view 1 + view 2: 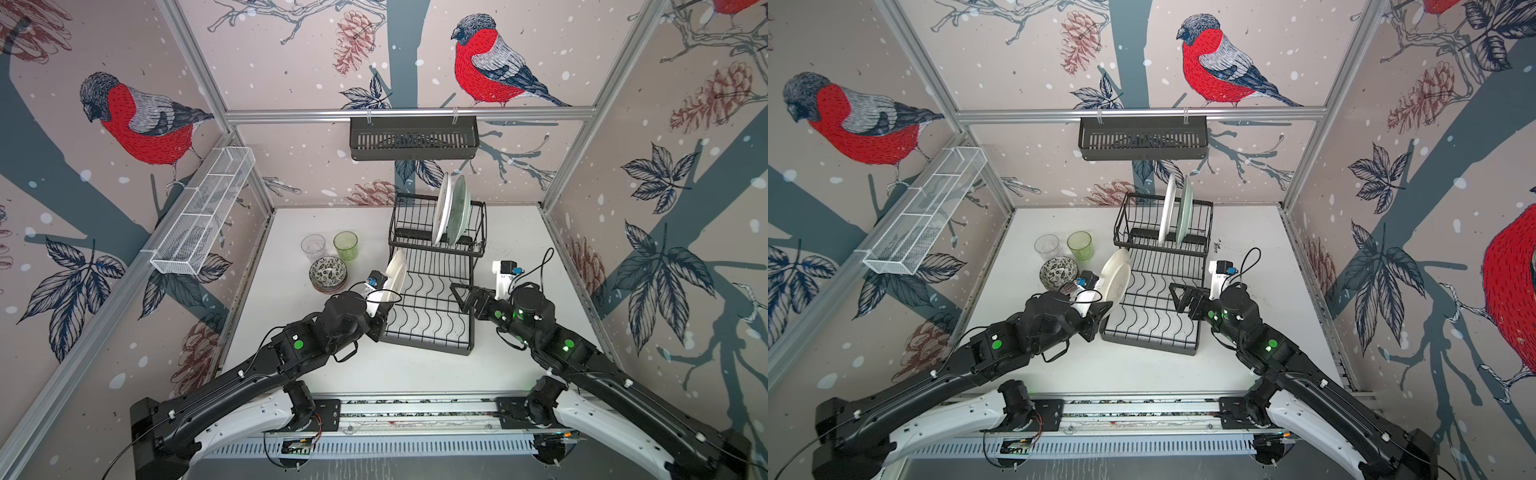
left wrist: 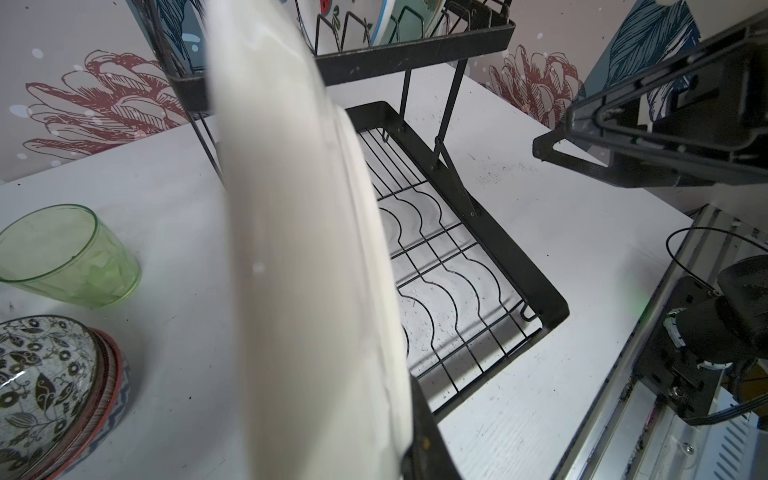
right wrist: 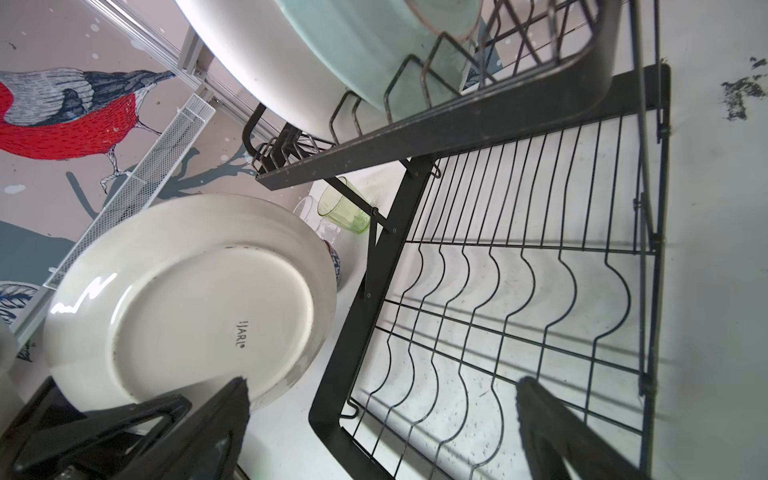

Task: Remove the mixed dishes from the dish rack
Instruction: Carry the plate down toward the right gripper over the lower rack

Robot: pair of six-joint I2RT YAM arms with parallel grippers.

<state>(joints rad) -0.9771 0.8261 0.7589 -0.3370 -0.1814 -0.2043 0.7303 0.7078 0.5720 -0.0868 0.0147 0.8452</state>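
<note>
The black wire dish rack (image 1: 428, 347) stands mid-table. My left gripper (image 1: 383, 305) is shut on the lower rim of the plain white plate (image 1: 395, 274), which stands on edge, tilted, over the left border of the rack's flat tray (image 2: 478, 266). Only one of the left fingers (image 2: 428, 440) shows beside the plate. The raised section holds two upright plates, the watermelon one (image 1: 442, 208) and the pale green one (image 1: 459, 212). My right gripper (image 3: 382, 386) hangs open and empty above the tray's right side. Stacked patterned bowls (image 1: 328, 272), a green tumbler (image 1: 345, 245) and a clear tumbler (image 1: 313, 247) sit on the table left of the rack.
A black slotted basket (image 1: 413, 137) hangs on the back rail above the rack. A long white mesh basket (image 1: 203, 212) runs along the left wall. The arms' mounting rail (image 1: 415, 409) borders the table's front edge. Bare white tabletop (image 1: 332, 365) lies in front of the rack.
</note>
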